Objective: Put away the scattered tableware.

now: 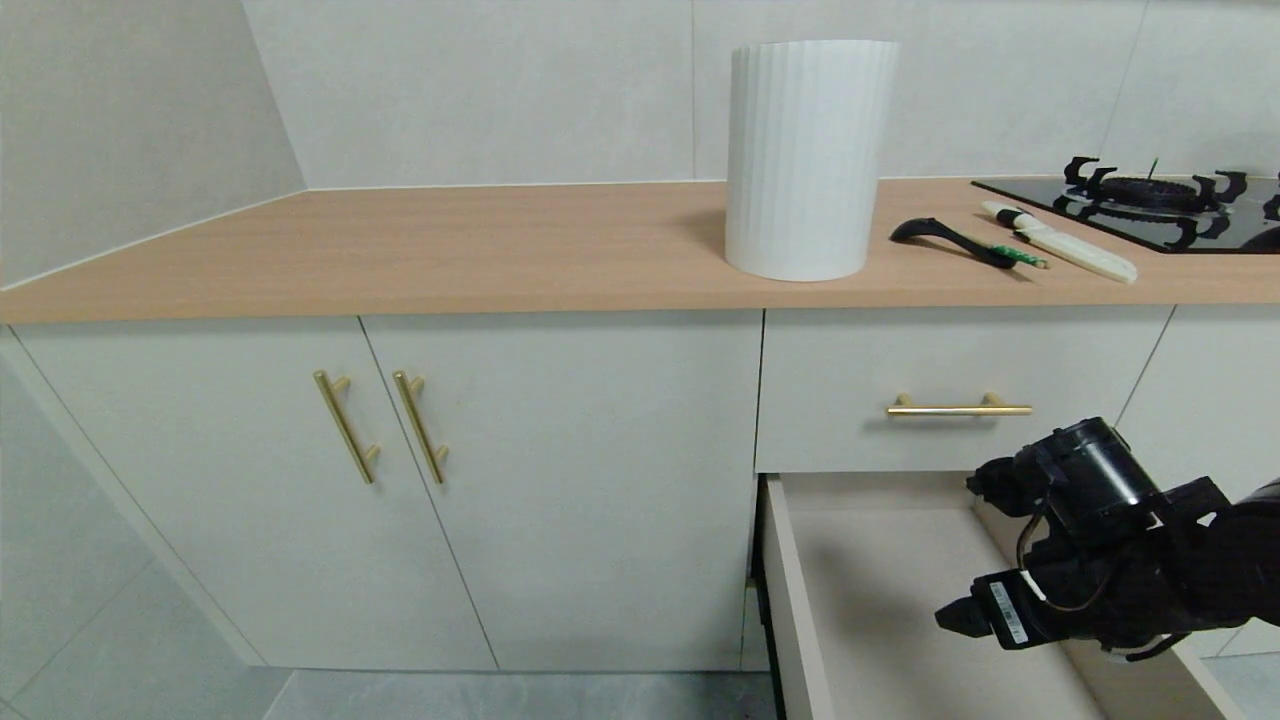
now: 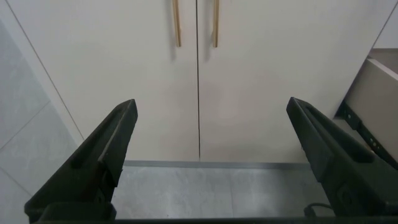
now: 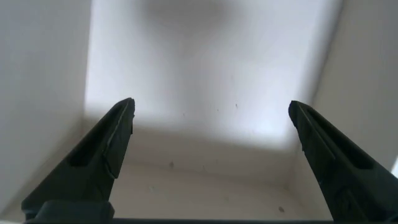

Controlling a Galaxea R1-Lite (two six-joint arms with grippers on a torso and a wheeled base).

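On the wooden countertop [image 1: 450,250] lie a black spoon [image 1: 950,240] with a green-tipped handle and a white knife [image 1: 1065,252], both to the right of a tall white ribbed container [image 1: 805,160]. Below them a drawer [image 1: 790,580] stands pulled out, its floor [image 3: 205,74] bare. My right gripper [image 1: 955,550] hangs open over the drawer's inside with nothing between its fingers [image 3: 99,162]. My left gripper [image 2: 211,155] is open too, low before the double cabinet doors [image 2: 199,81], holding nothing.
A black gas hob [image 1: 1150,205] sits at the counter's far right, just behind the knife. A shut drawer with a gold handle [image 1: 958,408] is above the pulled-out one. Two gold door handles [image 1: 380,425] mark the cabinet to the left. Grey floor tiles [image 2: 205,193] lie below.
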